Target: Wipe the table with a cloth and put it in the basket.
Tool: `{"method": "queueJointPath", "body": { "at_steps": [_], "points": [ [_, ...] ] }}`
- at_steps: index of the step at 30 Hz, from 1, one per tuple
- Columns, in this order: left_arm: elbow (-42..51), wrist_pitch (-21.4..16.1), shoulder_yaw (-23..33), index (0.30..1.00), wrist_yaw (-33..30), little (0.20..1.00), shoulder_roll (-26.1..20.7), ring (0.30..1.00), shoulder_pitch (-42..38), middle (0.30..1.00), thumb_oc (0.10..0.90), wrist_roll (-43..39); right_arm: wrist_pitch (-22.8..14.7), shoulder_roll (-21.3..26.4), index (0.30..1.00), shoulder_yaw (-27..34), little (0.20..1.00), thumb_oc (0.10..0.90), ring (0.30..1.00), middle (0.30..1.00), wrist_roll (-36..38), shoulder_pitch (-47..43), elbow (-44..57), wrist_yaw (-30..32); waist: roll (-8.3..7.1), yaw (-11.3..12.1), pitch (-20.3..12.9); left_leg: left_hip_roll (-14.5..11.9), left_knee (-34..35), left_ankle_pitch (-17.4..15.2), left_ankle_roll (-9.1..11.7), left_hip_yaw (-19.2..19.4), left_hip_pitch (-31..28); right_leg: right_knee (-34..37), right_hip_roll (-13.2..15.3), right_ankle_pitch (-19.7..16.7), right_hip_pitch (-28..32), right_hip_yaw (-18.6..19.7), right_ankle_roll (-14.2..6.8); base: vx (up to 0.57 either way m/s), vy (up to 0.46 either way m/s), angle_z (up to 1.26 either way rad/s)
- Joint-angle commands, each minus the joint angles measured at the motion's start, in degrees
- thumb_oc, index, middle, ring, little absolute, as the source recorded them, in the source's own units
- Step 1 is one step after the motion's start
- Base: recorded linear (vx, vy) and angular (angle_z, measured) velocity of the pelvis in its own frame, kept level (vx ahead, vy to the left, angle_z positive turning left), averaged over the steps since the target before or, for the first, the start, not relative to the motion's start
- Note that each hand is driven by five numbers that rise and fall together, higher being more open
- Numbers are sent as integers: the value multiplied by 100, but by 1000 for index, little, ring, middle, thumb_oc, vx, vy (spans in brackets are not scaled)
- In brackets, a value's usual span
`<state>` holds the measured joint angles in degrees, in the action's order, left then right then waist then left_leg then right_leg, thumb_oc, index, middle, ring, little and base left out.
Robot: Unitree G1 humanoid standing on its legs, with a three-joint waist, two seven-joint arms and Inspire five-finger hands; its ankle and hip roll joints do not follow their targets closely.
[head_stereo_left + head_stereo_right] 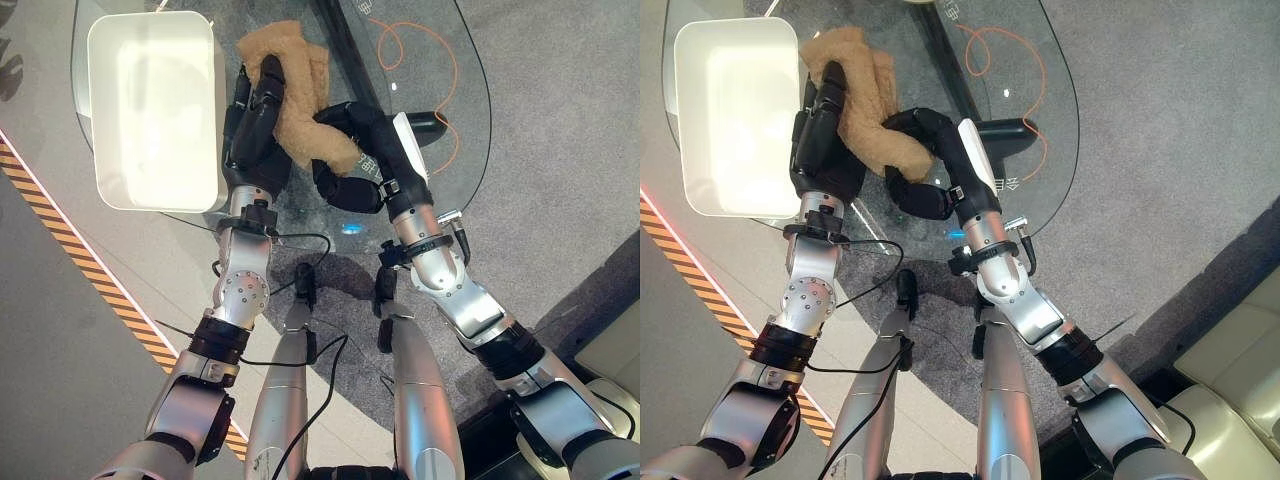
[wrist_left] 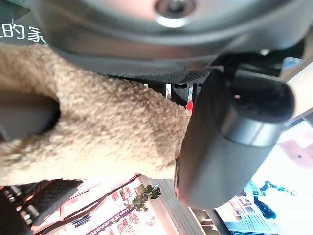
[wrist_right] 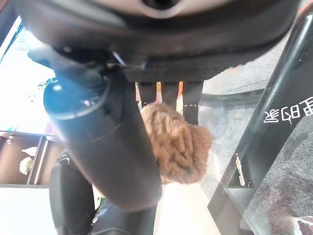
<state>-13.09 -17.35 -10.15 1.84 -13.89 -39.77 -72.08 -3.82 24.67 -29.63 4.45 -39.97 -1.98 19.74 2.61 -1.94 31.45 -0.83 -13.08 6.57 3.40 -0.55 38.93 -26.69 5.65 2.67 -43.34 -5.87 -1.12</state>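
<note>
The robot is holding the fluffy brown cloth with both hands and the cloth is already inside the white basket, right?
Not quite. Both the left hand and the right hand do hold the fluffy brown cloth, but it is not inside the white basket. The left eye view shows it over the glass table, beside the basket.

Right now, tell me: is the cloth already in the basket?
No. The tan cloth is held above the glass table beside the white basket, with the left hand and right hand both on it.
</note>
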Motion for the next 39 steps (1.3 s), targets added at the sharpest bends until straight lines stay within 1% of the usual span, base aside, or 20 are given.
{"method": "queueJointPath", "body": {
  "at_steps": [1, 6, 9, 17, 22, 27, 28, 29, 31, 32, 33, 35, 36, 39],
  "points": [
    [1262, -627, 92, 300, 498, 200, 56, 300, -430, 300, 100, 413, -573, -291, 900, 319, 900, 800, 900, 900, -151, -631, 923, 103, -60, 105, -165, 399, -249, -592, -141, 317, -211, 389, -291, 231, 416, -178, -58, 0, 0, 0],
    [1287, -723, 117, 300, 341, 200, 101, 300, -426, 300, 100, 500, -581, -314, 900, 333, 900, 800, 900, 900, -182, -631, 929, 128, -59, 110, -165, 405, -246, -593, -140, 314, -202, 385, -286, 235, 402, -179, -57, 0, 0, 0],
    [1266, -854, 150, 300, 172, 200, 116, 300, -424, 300, 100, 553, -590, -326, 900, 337, 900, 800, 900, 900, -208, -633, 895, 153, -59, 117, -165, 408, -247, -590, -140, 316, -202, 388, -281, 233, 406, -184, -55, 0, 0, 0],
    [1246, -1370, 334, 300, -306, 200, 75, 300, -396, 300, 100, 809, -544, -334, 900, 395, 900, 800, 900, 900, -295, -595, 929, 243, -59, 134, -165, 414, -206, -573, -140, 299, -209, 418, -284, 223, 406, -188, -61, 0, 0, 0],
    [1237, -1547, 460, 300, -555, 200, 60, 300, -401, 300, 100, 966, -576, -340, 900, 445, 900, 800, 900, 900, -331, -557, 929, 262, -60, 130, -165, 416, -217, -571, -134, 301, -207, 409, -290, 231, 406, -181, -55, 0, 0, 0],
    [1173, -1677, 553, 300, -669, 200, 35, 300, -431, 300, 100, 1068, -577, -339, 900, 489, 900, 800, 900, 900, -339, -568, 903, 255, -48, 129, -165, 407, -218, -574, -122, 311, -218, 407, -272, 245, 419, -181, -51, 0, 0, 0],
    [1169, -1707, 570, 300, -687, 200, 15, 300, -444, 300, 100, 1063, -589, -324, 900, 491, 900, 800, 900, 900, -330, -580, 888, 260, -38, 134, -165, 399, -200, -527, -122, 315, -188, 433, -273, 193, 393, -187, -46, 0, 0, 0],
    [1151, -1734, 578, 300, -715, 200, 5, 300, -434, 300, 100, 1087, -596, -320, 900, 485, 900, 800, 900, 900, -320, -575, 868, 274, -38, 133, -165, 401, -215, -579, -117, 314, -223, 401, -266, 251, 419, -187, -49, 0, 0, 0],
    [1142, -1771, 615, 300, -799, 200, 5, 300, -433, 300, 100, 1232, -600, -341, 900, 498, 900, 800, 900, 900, -353, -563, 841, 293, -30, 137, -165, 398, -212, -573, -114, 318, -215, 387, -269, 251, 402, -192, -47, 0, 0, 0],
    [1123, -1795, 635, 300, -858, 200, -15, 300, -454, 300, 100, 1312, -590, -333, 900, 510, 900, 800, 900, 900, -353, -572, 835, 319, -28, 136, -165, 398, -208, -527, -115, 321, -179, 409, -275, 204, 374, -191, -37, 0, 0, 0],
    [1097, -1834, 646, 300, -886, 200, -25, 300, -447, 300, 100, 1363, -575, -325, 900, 507, 900, 800, 900, 900, -362, -562, 819, 355, -30, 133, -165, 403, -230, -575, -111, 318, -201, 380, -273, 261, 394, -181, -38, 0, 0, 0],
    [1057, -1885, 687, 300, -927, 200, -59, 300, -473, 300, 100, 1411, -576, -296, 900, 525, 900, 800, 900, 900, -344, -568, 771, 415, -24, 133, -165, 391, -212, -527, -111, 326, -177, 401, -277, 212, 369, -187, -29, 0, 0, 0],
    [1035, -1904, 710, 300, -967, 200, -72, 300, -473, 300, 100, 1413, -596, -287, 900, 540, 900, 800, 900, 900, -331, -548, 729, 465, -25, 127, -165, 390, -211, -575, -106, 329, -218, 387, -270, 272, 409, -183, -30, 0, 0, 0],
    [949, -1978, 755, 300, -1132, 200, -122, 300, -500, 300, 100, 1547, -628, -267, 900, 581, 900, 800, 900, 900, -326, -497, 677, 606, -21, 107, -165, 383, -212, -573, -92, 335, -216, 375, -266, 278, 400, -172, -32, 0, 0, 0]
  ]
}}
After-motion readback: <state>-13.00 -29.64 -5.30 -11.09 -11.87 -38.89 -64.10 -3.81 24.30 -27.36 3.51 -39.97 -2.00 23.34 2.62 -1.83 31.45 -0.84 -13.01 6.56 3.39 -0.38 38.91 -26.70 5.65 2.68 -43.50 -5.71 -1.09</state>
